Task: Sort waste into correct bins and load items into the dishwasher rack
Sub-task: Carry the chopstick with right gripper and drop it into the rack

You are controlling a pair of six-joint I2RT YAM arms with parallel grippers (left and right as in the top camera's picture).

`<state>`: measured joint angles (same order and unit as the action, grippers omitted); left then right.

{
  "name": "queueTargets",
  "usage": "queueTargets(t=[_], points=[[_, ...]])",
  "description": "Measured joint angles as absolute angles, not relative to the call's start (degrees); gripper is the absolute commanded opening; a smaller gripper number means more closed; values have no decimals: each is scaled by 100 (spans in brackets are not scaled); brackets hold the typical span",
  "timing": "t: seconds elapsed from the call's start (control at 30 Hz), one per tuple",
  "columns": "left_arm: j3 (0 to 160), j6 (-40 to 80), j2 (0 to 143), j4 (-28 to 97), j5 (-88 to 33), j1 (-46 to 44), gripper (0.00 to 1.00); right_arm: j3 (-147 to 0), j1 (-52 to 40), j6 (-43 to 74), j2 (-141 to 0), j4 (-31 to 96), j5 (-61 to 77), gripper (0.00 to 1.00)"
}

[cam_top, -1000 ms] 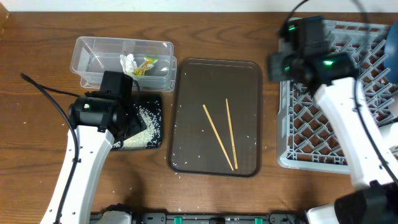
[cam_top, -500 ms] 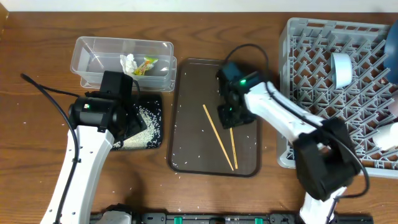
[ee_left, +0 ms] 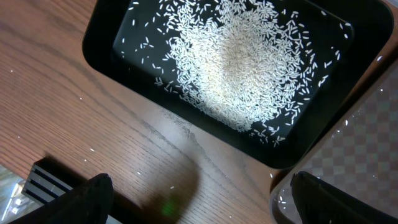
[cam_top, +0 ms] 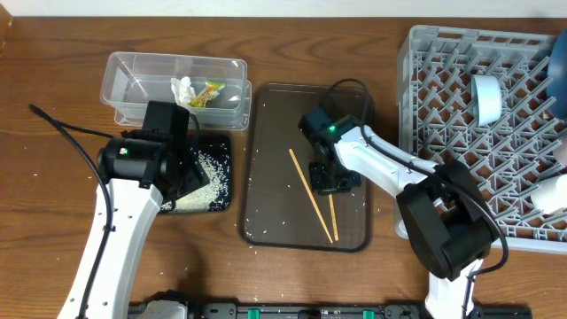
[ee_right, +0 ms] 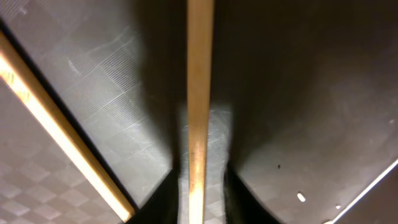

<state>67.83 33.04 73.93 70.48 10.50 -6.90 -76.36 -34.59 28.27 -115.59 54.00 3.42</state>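
My right gripper (ee_right: 200, 198) narrowly spread astride one chopstick (ee_right: 200, 93), slivers of brown tray (cam_top: 266, 177) showing either side, second chopstick (ee_right: 56, 124) slanting off left, tray's right rim near, rack (cam_top: 425, 53) beyond it, my left gripper (ee_left: 205, 199) wide apart over bare table (ee_left: 93, 124) beside black tray (ee_left: 106, 25) of rice (ee_left: 242, 56).

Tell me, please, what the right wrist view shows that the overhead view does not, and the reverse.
Only the right wrist view: the right gripper straddling one chopstick, a narrow gap on each side. Only the overhead view: the dishwasher rack, the clear tub holding tissue and wrapper, the rice in the black tray. Both: the two chopsticks lying on the dark-brown tray.
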Motion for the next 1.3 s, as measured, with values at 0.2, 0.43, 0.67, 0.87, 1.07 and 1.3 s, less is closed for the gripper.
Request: queueTargets(t=[0.2,0.43,0.67,0.87,1.07,1.3], points=[[6783,3304,7393,7048,1050,-690,94,-7666,-3420,2842,-11544,5345,340,1],[6783,3304,7393,7048,1048,-690,94,-8106,-2808,2329,-11314,5905,362,1],[6783,3304,7393,7048,1050,-690,94,-8735,-1870,1704,-9876,6364,174,1],[6783,3304,7393,7048,1050,-690,94,-8781,-1035,1422,-9411,6897,-427,1],[6783,3304,7393,7048,1050,-690,94,-8340,-497,1162,-9743,6646,-633,1],[6783,3304,7393,7048,1050,-690,94,-8060,-364,1079,-10121,6204,-663,21]])
